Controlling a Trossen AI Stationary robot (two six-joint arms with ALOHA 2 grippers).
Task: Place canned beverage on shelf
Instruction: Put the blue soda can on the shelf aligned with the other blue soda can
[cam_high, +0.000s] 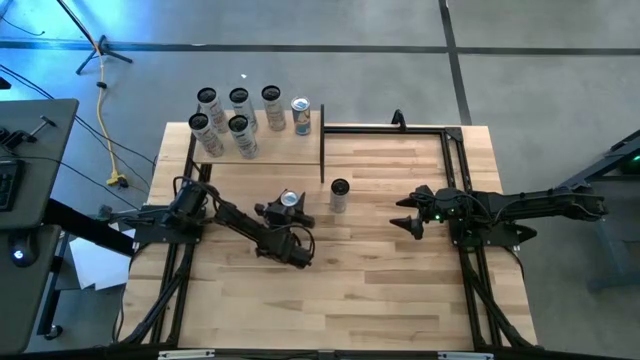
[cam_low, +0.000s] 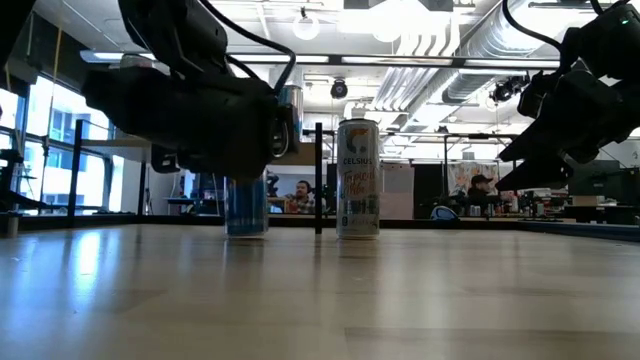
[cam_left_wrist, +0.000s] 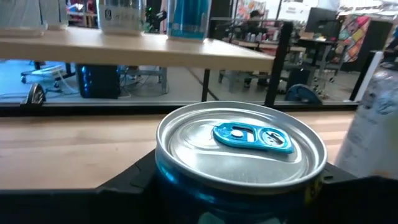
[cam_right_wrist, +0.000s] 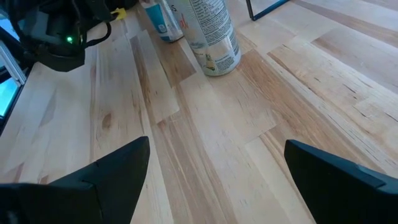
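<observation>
A blue can with a silver top and blue tab stands upright on the tabletop, left of centre. My left gripper is closed around it from the near side. A second, white can stands on its base just to the right, in front of a black post. The shelf, a pale board with black posts, sits at the far left and carries several cans on its top. My right gripper waits open at the table's right side, holding nothing. My left gripper pinches the blue can's side wall just below the top rim, one finger on each side. The fingers come level from the table's near side, pointing toward the shelf. The can stands upright with its base on the table.
A bare black metal frame runs along the far right of the table, with a post at the shelf's right end. The white can stands close beside the held one. The table's near half is bare planks.
</observation>
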